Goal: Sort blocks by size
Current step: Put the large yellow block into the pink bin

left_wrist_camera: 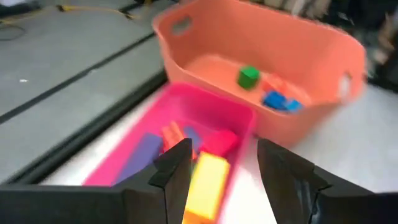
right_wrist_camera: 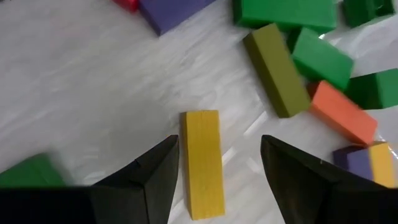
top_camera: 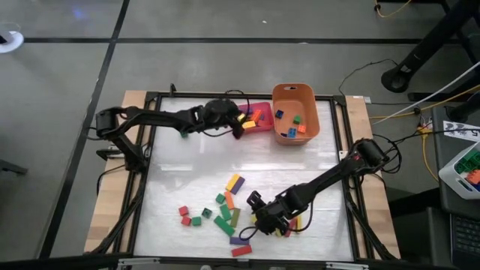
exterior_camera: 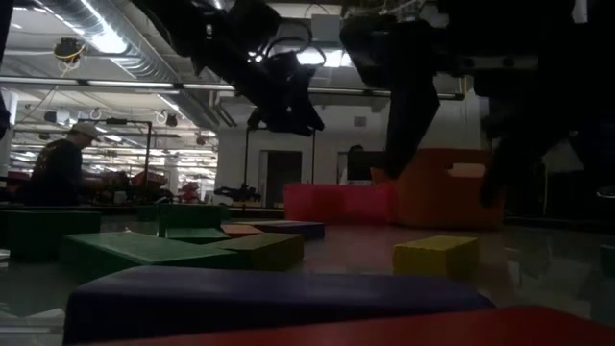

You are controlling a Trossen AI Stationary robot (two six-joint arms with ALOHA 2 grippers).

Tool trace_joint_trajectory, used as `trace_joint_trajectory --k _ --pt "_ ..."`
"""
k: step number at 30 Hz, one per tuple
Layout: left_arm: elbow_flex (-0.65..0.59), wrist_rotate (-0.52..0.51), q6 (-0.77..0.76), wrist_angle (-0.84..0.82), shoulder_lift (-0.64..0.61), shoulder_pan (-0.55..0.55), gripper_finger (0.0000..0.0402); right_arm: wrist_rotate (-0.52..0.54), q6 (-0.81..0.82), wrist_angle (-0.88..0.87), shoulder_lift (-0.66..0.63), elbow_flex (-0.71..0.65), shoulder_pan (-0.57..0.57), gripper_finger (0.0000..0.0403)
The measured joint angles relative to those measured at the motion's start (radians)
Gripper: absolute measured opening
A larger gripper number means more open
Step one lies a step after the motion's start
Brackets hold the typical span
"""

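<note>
Blocks [top_camera: 225, 217] lie scattered on the near half of the table [top_camera: 300, 161], green, red, orange, olive and purple pieces clustered together, while others already sit in the two containers at the far edge. My left gripper [left_wrist_camera: 217, 171] hangs over the pink tray [top_camera: 260, 118], fingers spread, with a yellow bar [left_wrist_camera: 205, 186] seen between them above the tray's near end; no finger visibly touches it, and I cannot tell whether it rests on the tray. Within the tray lie an orange block [left_wrist_camera: 173, 134], a purple block [left_wrist_camera: 144, 152] and a red block [left_wrist_camera: 219, 143]. Just beside the tray stands the orange tub [top_camera: 295, 112], which contains a green cube [left_wrist_camera: 248, 76], blue pieces [left_wrist_camera: 281, 101] and an orange piece. My right gripper [right_wrist_camera: 217, 168] is low over the near right part of the table, fingers spread on either side of a yellow block [right_wrist_camera: 202, 163] that lies flat on the surface, apart from both fingers. Near it lie an olive bar [right_wrist_camera: 275, 70], green blocks [right_wrist_camera: 322, 57] and an orange bar [right_wrist_camera: 342, 113]. In the low view a person [exterior_camera: 60, 173] sits in the room beyond the table.
</note>
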Motion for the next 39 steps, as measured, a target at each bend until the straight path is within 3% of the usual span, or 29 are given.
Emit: trace_joint_trajectory --k 11,14,18,21,29,33,39 --pt "0.000 0.002 0.019 -0.371 -0.188 -0.164 0.0168 -0.076 0.011 0.004 0.095 0.002 -0.071 0.0222" --pt "0.000 0.000 -0.019 -0.500 -0.247 -0.224 0.0168 -0.128 0.011 -0.002 0.097 0.003 -0.092 0.0195" --pt "0.000 -0.001 -0.095 -0.682 -0.299 -0.324 0.0168 -0.137 -0.029 -0.001 0.092 0.003 -0.113 0.0127" --pt "-0.020 -0.001 -0.176 -0.769 -0.317 -0.406 0.0168 -0.091 -0.106 0.013 0.084 0.003 -0.142 0.0086" --pt "-0.058 -0.041 -0.382 -0.819 -0.321 -0.557 0.0168 0.071 -0.270 -0.081 0.073 0.099 -0.265 0.0089" --pt "-0.058 -0.076 -0.422 -0.819 -0.321 -0.593 0.0168 0.178 -0.363 -0.163 0.073 0.177 -0.353 0.0109" --pt "-0.058 -0.088 -0.432 -0.820 -0.321 -0.620 0.0168 0.396 -0.500 -0.224 0.072 0.269 -0.502 0.0094"
